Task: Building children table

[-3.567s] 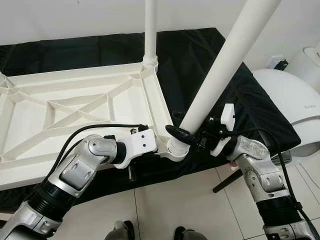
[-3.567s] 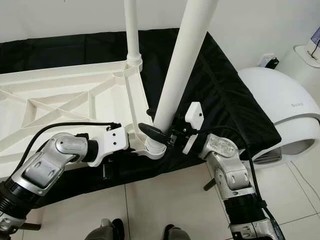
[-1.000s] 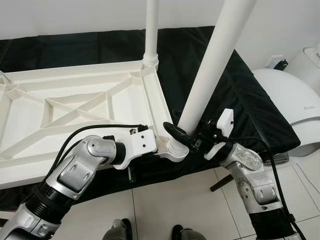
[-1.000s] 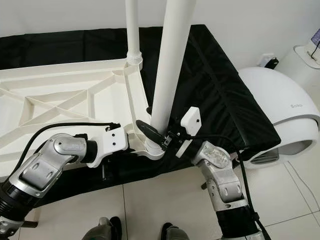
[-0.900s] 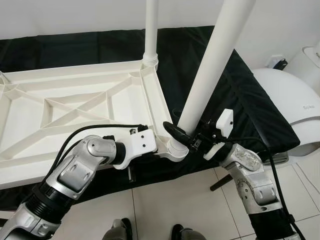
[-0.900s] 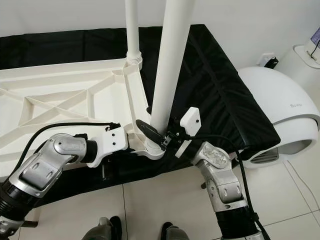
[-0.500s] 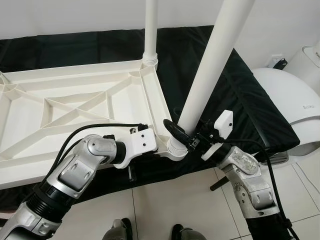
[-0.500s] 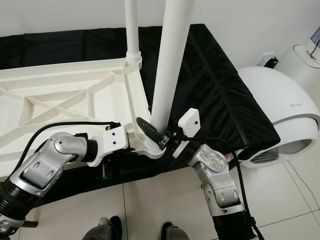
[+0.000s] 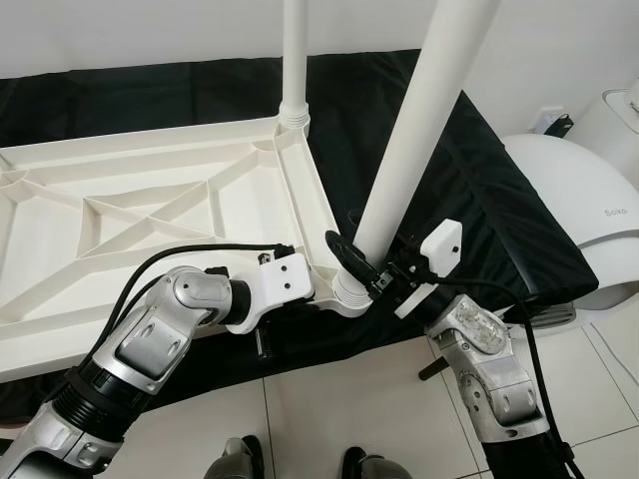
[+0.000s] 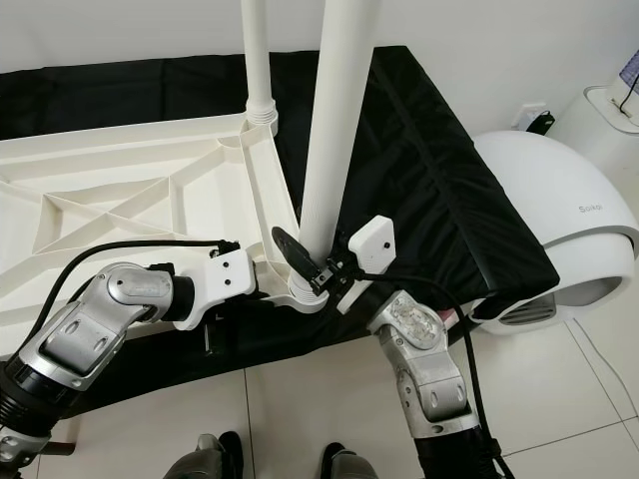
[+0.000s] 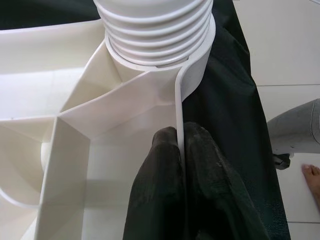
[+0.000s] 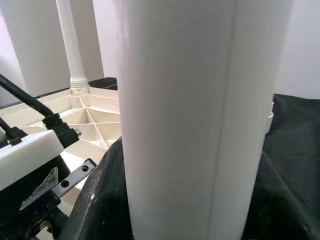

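Two grippers work one corner: left gripper (image 11: 178, 150) pinches the tabletop (image 9: 150, 215) rim beside the socket (image 11: 155, 37), right gripper (image 9: 361, 267) clamps the leg (image 9: 419, 120), now more upright than seconds ago, seating it.

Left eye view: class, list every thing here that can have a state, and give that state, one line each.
Table top: upside down on black cloth.
Far leg: upright in its corner socket.
Near leg: leaning, foot in corner socket.
Left gripper: shut on table top's rim.
Right gripper: shut on near leg.
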### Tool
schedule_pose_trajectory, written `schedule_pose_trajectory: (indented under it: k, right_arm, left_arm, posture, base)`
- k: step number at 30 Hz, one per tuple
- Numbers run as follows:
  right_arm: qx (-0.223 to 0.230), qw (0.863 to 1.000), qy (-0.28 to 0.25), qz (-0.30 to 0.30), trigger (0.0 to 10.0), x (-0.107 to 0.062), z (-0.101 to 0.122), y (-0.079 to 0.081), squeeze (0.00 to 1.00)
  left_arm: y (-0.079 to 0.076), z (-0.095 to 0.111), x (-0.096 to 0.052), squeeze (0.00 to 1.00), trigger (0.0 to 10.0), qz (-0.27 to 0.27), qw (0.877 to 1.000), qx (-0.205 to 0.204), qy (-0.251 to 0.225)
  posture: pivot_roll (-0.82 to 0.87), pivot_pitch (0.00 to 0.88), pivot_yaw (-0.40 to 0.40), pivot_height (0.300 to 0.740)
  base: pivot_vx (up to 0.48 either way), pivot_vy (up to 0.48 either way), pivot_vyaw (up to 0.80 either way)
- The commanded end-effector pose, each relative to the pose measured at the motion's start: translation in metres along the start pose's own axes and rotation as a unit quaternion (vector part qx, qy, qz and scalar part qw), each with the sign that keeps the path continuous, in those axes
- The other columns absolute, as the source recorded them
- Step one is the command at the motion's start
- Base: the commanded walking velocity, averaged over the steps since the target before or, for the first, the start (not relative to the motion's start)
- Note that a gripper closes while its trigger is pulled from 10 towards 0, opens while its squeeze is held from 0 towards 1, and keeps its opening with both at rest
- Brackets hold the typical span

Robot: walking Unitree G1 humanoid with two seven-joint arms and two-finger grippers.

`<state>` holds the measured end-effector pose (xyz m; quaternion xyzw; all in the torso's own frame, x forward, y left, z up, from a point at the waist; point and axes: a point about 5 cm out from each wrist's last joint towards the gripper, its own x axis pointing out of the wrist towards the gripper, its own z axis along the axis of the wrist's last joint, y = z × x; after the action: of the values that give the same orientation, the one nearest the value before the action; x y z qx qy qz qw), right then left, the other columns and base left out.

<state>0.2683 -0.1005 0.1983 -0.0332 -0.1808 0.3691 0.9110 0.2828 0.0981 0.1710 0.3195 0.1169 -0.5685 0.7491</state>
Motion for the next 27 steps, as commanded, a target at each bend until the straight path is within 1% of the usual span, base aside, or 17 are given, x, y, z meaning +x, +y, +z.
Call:
schedule_pose_trajectory:
  k: [1,6,11,16,20,23,27]
  right_arm:
    - [0.022,0.996,0.077,-0.032,10.0,-0.0118,-0.0289,-0.0019,0.00]
    - [0.018,0.996,0.076,-0.043,10.0,-0.0120,-0.0283,-0.0016,0.00]
    - [0.010,0.995,0.073,-0.069,10.0,-0.0118,-0.0270,0.0002,0.00]
    - [0.008,0.994,0.073,-0.078,10.0,-0.0119,-0.0269,0.0006,0.00]
    - [-0.009,0.991,0.068,-0.116,10.0,-0.0110,-0.0245,0.0017,0.00]
    - [-0.014,0.990,0.067,-0.120,10.0,-0.0107,-0.0239,0.0024,0.00]
    - [-0.017,0.988,0.064,-0.142,10.0,-0.0105,-0.0224,0.0064,0.00]
  left_arm:
    - [-0.0072,-0.0195,0.0062,0.00,10.0,-0.005,0.999,-0.029,0.045]
    - [-0.0074,-0.0193,0.0063,0.00,10.0,-0.005,0.999,-0.028,0.044]
    - [-0.0076,-0.0193,0.0065,0.00,10.0,-0.005,0.999,-0.029,0.044]
    - [-0.0076,-0.0194,0.0065,0.00,10.0,-0.005,0.999,-0.028,0.044]
    - [-0.0072,-0.0192,0.0071,0.00,10.0,-0.006,0.999,-0.027,0.043]
    - [-0.0070,-0.0190,0.0071,0.00,10.0,-0.006,0.999,-0.027,0.043]
    - [-0.0066,-0.0183,0.0077,0.00,10.0,-0.006,0.999,-0.026,0.042]
  posture:
    - [-0.02,0.235,-0.001,0.740]
    - [-0.02,0.238,-0.002,0.740]
    - [-0.02,0.236,-0.003,0.740]
    - [-0.02,0.236,-0.003,0.740]
    - [-0.03,0.232,-0.004,0.740]
    - [-0.03,0.233,-0.004,0.740]
    - [-0.03,0.231,-0.004,0.740]
  base:
    - [0.000,0.000,0.00]
    - [0.000,0.000,0.00]
    - [0.000,0.000,0.00]
    - [0.000,0.000,0.00]
    - [0.000,0.000,0.00]
    - [0.000,0.000,0.00]
    - [0.000,0.000,0.00]
